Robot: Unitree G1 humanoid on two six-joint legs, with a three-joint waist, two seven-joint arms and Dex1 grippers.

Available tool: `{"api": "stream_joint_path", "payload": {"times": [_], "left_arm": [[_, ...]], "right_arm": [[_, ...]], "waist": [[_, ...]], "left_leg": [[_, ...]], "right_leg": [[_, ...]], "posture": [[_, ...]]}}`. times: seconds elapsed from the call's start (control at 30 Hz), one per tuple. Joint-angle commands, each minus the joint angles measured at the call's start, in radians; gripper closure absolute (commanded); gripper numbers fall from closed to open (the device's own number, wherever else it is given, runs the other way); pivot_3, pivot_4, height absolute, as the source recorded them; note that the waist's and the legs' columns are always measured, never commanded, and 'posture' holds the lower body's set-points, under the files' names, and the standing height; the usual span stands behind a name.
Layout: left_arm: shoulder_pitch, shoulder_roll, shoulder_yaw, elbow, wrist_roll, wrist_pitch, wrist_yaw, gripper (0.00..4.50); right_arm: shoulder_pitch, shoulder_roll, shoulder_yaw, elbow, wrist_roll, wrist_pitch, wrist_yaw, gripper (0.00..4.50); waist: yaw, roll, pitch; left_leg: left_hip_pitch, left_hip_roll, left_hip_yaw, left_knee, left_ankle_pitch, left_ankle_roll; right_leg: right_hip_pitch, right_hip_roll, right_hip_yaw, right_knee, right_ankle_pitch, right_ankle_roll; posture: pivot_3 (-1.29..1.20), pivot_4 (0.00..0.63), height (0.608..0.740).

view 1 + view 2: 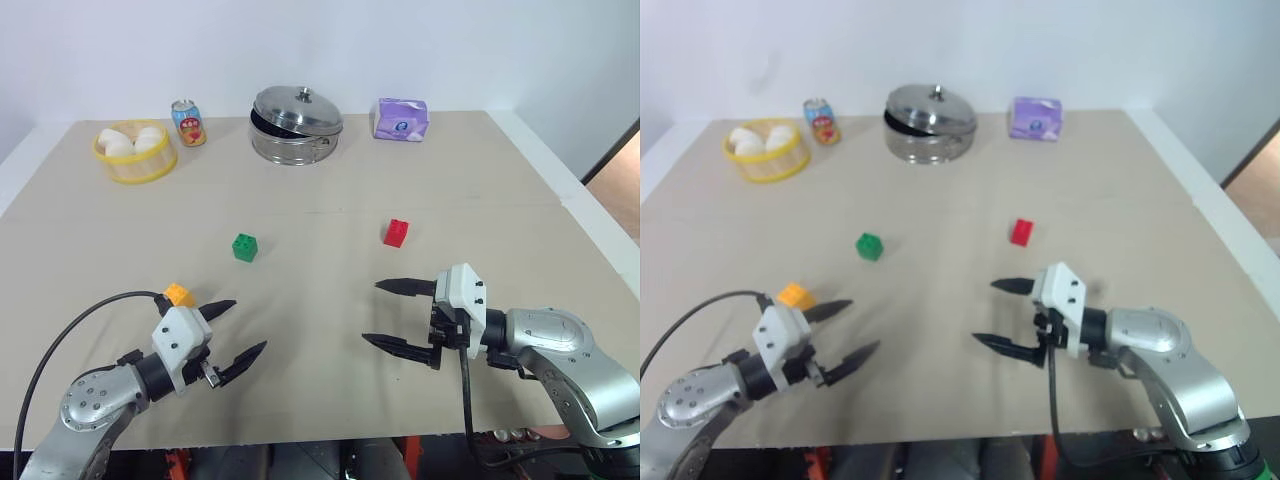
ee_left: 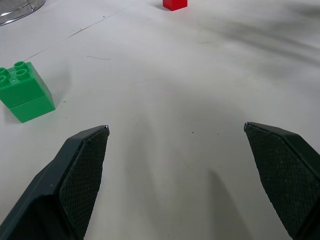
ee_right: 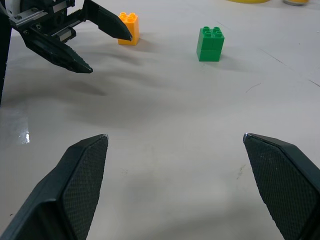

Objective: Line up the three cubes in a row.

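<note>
Three studded cubes sit apart on the beige table [image 1: 320,190]. The green cube [image 1: 245,246] stands left of centre, the red cube [image 1: 396,232] right of centre, and the orange-yellow cube [image 1: 179,294] nearer the front left. My left gripper [image 1: 242,328] hovers open just in front of the orange-yellow cube, with nothing between its fingers. My right gripper [image 1: 384,314] is open and empty too, in front of the red cube and pointing toward the left. In the right wrist view the green cube [image 3: 210,44], the orange-yellow cube [image 3: 128,21] and the left gripper [image 3: 111,52] show.
Along the table's far side stand a yellow basket [image 1: 135,153] of white round things, a soda can [image 1: 188,122], a steel pot [image 1: 296,125] with a lid, and a purple tissue pack [image 1: 401,119]. The table's right edge [image 1: 600,230] drops off to the floor.
</note>
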Motion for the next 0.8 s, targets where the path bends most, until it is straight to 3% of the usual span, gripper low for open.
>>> {"api": "stream_joint_path", "payload": {"times": [0.03, 0.27, 0.6, 0.8], "left_arm": [[-0.007, 0.013, -0.005, -0.019, -0.002, -0.052, -0.037, 0.02], [-0.013, -0.033, 0.001, 0.011, -0.097, -0.091, -0.096, 0.02], [-0.044, -0.058, -0.008, 0.031, -0.082, -0.09, -0.059, 0.02], [-0.154, -0.084, -0.04, 0.001, -0.09, -0.029, 0.001, 0.02]], "right_arm": [[-0.008, -0.005, -0.023, -0.033, 0.023, 0.004, -0.006, 0.0], [-0.026, 0.0, -0.031, -0.048, 0.084, 0.111, -0.062, 0.0], [-0.017, 0.02, -0.039, -0.064, 0.058, 0.067, -0.104, 0.0], [-0.246, 0.07, -0.038, 0.088, -0.035, 0.2, -0.346, 0.0]], "waist": [[0.0, 0.0, 0.0], [0.0, 0.0, 0.0], [0.0, 0.0, 0.0], [-0.001, 0.0, 0.0]], "left_leg": [[0.0, 0.0, 0.0, 0.0, 0.0, 0.0], [0.0, 0.0, 0.0, 0.0, 0.0, 0.0], [0.0, 0.0, 0.001, 0.001, 0.0, 0.0], [0.0, 0.0, 0.002, 0.003, 0.0, 0.0]], "right_leg": [[0.0, 0.0, 0.0, 0.0, 0.0, 0.0], [0.0, 0.0, 0.0, 0.0, 0.0, 0.0], [0.0, 0.0, 0.0, 0.0, 0.0, 0.0], [0.0, 0.001, 0.002, 0.0, 0.004, 0.0]], "posture": [[0.0, 0.15, 0.74], [0.0, 0.15, 0.74], [0.0, 0.15, 0.74], [0.0, 0.15, 0.74]]}}
